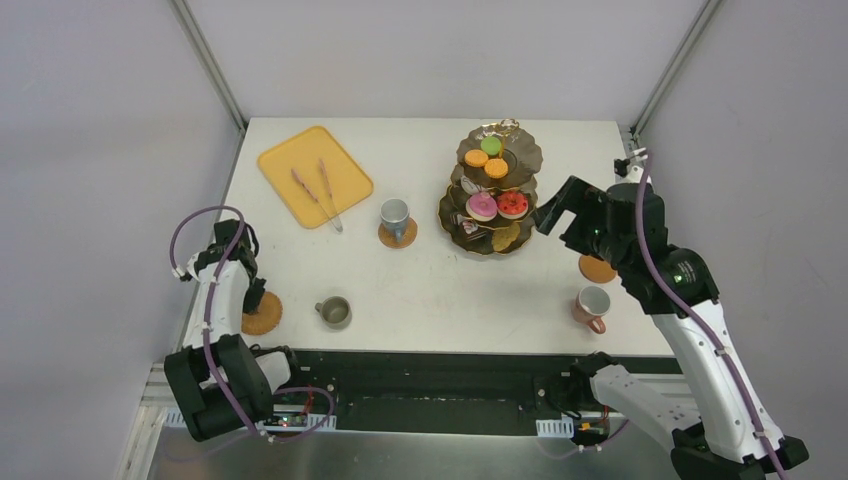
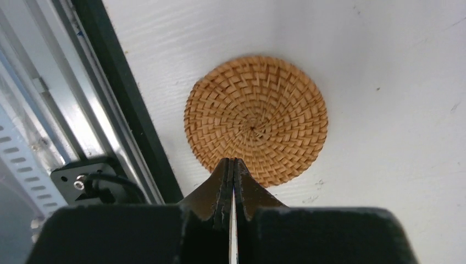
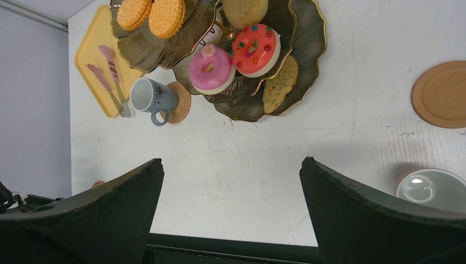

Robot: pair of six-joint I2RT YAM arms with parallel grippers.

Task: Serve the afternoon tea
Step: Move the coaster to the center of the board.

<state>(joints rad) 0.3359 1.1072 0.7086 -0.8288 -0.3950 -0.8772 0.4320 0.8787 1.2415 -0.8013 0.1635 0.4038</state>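
My left gripper (image 1: 255,298) (image 2: 231,160) is shut, its tips over the near edge of a woven brown coaster (image 1: 262,315) (image 2: 256,118) at the table's near left; nothing shows between the jaws. An olive mug (image 1: 334,312) stands to its right on the bare table. A grey-blue mug (image 1: 395,215) (image 3: 151,94) sits on its own coaster (image 1: 398,236). The dark three-tier stand (image 1: 523,160) (image 3: 308,38) carries a pink doughnut (image 1: 482,206) (image 3: 210,69), a red doughnut (image 1: 513,204) (image 3: 254,48) and macarons (image 1: 496,168). My right gripper (image 1: 548,215) (image 3: 231,160) hangs open and empty beside the stand.
A pink mug (image 1: 593,305) (image 3: 431,187) stands near the front right, with a bare coaster (image 1: 597,268) (image 3: 445,93) just behind it. The yellow-orange tray (image 1: 314,175) (image 3: 90,52) at the back left holds pink-handled tongs (image 1: 325,190) (image 3: 110,71). The left table edge runs close to my left gripper.
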